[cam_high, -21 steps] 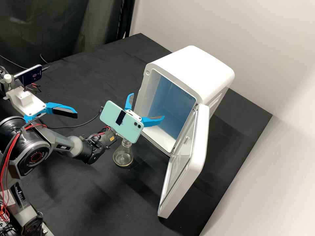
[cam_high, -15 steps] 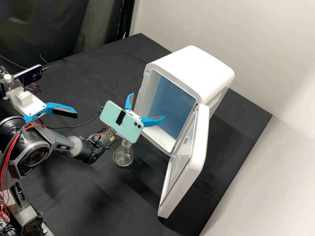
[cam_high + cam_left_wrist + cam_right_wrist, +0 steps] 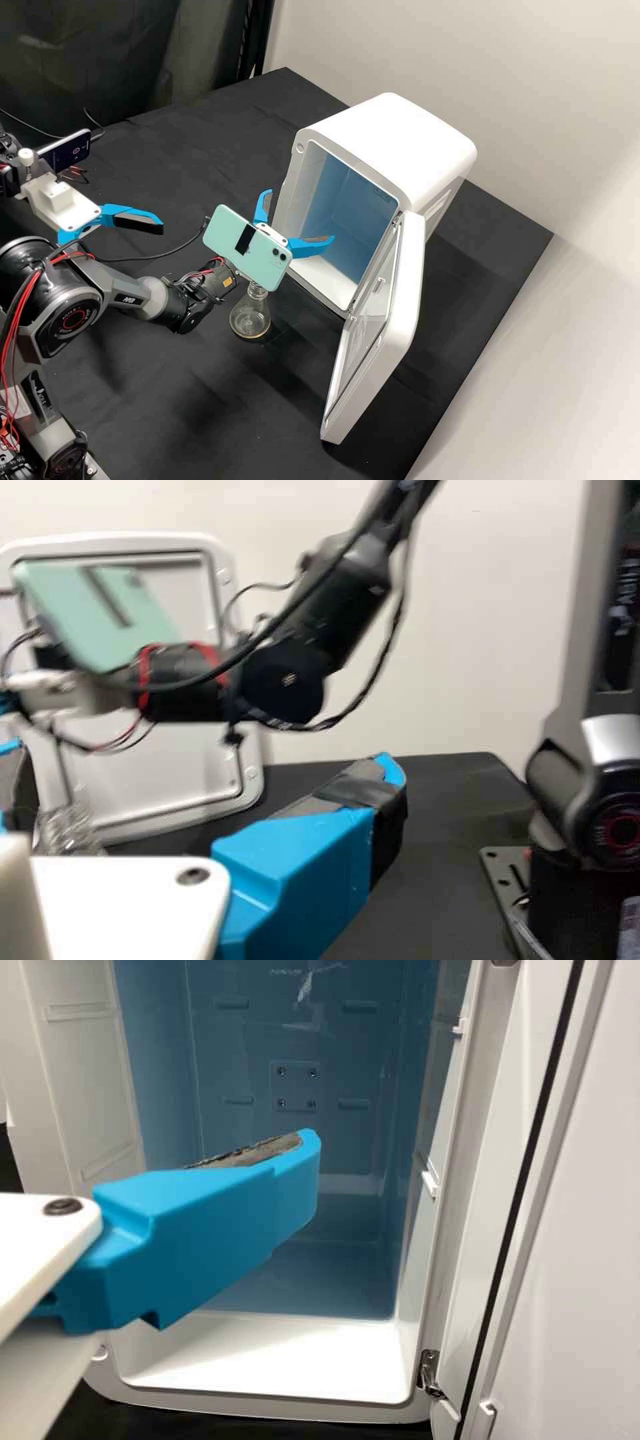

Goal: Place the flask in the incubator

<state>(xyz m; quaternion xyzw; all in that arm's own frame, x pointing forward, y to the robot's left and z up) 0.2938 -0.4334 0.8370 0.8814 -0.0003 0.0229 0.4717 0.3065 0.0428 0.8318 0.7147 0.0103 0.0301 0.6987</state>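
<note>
**Q:** Where does the flask stand?
**A:** Upright on the bench; outside the incubator, near its opening; the door hangs open.
**Q:** Pose of the right gripper?
**A:** Forearm stretched low over the bench; claw raised above the flask, at the incubator's mouth; fingers wide apart, empty.
**Q:** And the left gripper?
**A:** Held high, well apart from the flask; pointed towards the incubator; fingers apart, empty.
</note>
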